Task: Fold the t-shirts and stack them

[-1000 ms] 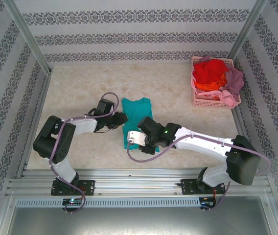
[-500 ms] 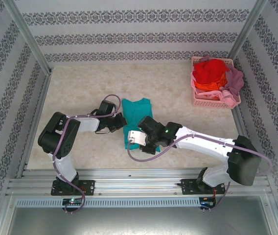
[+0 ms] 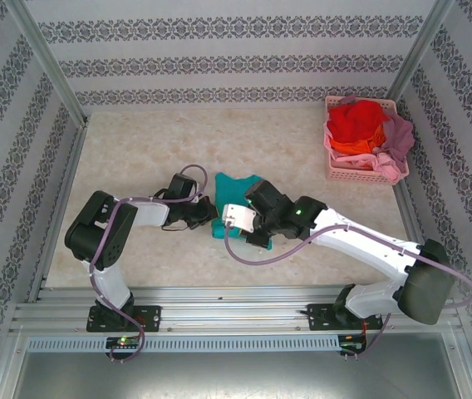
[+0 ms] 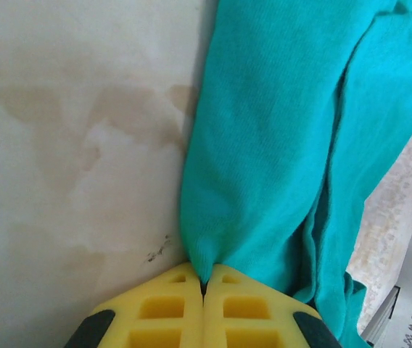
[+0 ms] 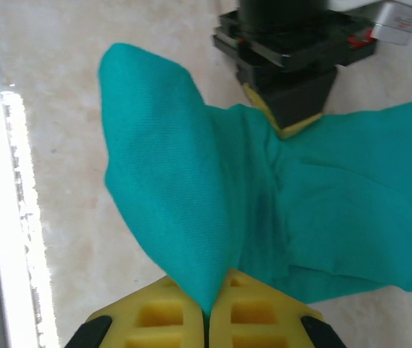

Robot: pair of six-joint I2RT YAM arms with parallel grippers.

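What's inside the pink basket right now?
The pink basket holds a heaped red shirt, an orange shirt beside it and a mauve-pink shirt draped over the rim. Anything underneath is covered.

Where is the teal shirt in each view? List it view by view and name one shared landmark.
Top external: shirt bunched at the centre of the table, left of the basket.
Left wrist: right half of the picture, its edge pinched in the left hand.
Right wrist: middle and right, a corner pinched in the right hand.
Shared landmark: the beige table under it.
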